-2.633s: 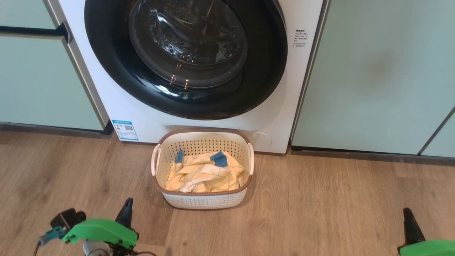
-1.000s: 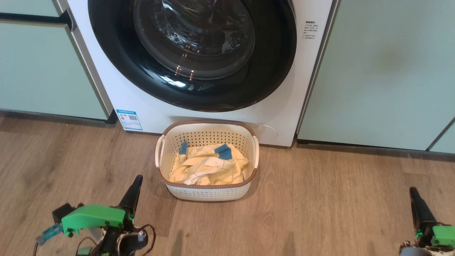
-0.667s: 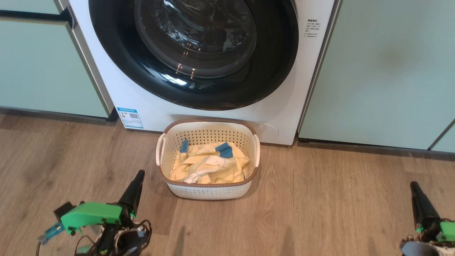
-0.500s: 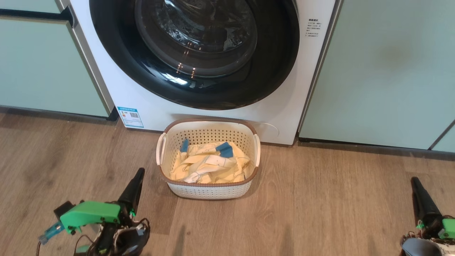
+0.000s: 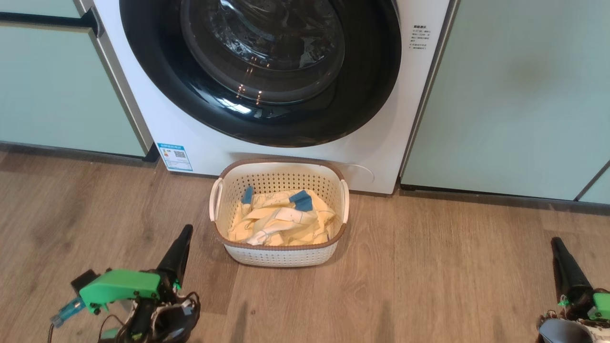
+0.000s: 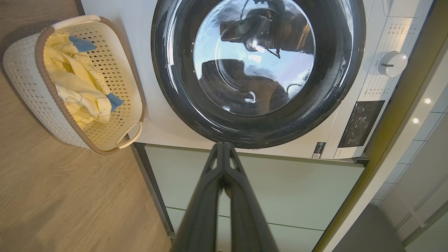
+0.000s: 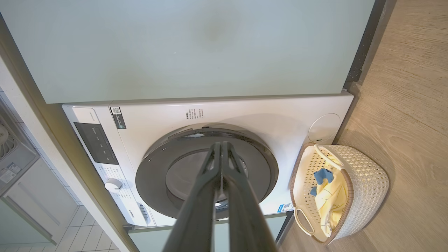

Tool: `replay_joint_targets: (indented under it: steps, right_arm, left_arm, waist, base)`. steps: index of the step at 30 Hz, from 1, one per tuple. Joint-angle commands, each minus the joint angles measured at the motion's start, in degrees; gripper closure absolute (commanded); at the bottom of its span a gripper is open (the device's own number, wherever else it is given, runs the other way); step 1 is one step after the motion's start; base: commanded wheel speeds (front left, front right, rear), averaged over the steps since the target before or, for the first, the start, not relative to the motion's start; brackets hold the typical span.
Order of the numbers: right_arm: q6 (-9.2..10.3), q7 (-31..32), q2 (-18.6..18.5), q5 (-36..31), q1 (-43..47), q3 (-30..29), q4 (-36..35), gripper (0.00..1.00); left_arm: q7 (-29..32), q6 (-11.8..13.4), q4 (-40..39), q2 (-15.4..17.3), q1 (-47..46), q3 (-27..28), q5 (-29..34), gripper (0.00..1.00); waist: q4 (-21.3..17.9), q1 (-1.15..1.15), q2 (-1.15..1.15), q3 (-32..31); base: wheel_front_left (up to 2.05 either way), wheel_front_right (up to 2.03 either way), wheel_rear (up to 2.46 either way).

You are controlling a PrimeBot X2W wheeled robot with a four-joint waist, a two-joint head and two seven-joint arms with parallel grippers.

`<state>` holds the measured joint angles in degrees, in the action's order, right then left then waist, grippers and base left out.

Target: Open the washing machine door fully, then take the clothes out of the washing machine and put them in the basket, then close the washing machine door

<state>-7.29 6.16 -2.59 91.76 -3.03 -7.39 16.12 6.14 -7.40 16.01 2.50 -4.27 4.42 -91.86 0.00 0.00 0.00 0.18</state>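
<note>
The clothes (image 5: 279,221) lie in the basket (image 5: 281,257), which stands on the floor just before the washer (image 5: 200,152). Its door (image 5: 157,71) looks shut, though the latch is hidden. The left end effector (image 5: 186,231) and right end effector (image 5: 556,243) hang clenched and empty. The closing step seems done, so the next move calls only for checking the latch.

Door (image 7: 157,175) closed; clothes (image 7: 330,196) in basket (image 7: 367,175) beside machine (image 7: 245,112).

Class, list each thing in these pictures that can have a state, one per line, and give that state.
washing machine door: shut, flush against the washing machine front.
basket: upright on the floor, loaded.
clothes: crumpled inside the basket.
left gripper: shut, holding nothing.
right gripper: shut, holding nothing.
</note>
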Motion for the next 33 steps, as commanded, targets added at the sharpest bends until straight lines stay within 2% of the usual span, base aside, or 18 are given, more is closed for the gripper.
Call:
replay_joint_targets:
  steps: [1,33]
  right_arm:
    - [-0.2,0.32,-0.29,0.42,-3.15,0.88,-2.1,1.0]
    - [-0.2,0.32,-0.29,0.42,-3.15,0.89,-2.1,1.0]
  left_arm:
    - [0.36,-0.09,-1.98,0.38,-1.92,2.11,-0.29,1.0]
    - [0.35,-0.09,-1.98,0.38,-1.92,2.1,-0.3,1.0]
  waist:
    - [0.0,0.0,0.0,0.0]
    - [0.0,0.0,0.0,0.0]
  base:
    - [0.0,0.0,0.0]
    - [0.0,0.0,0.0]
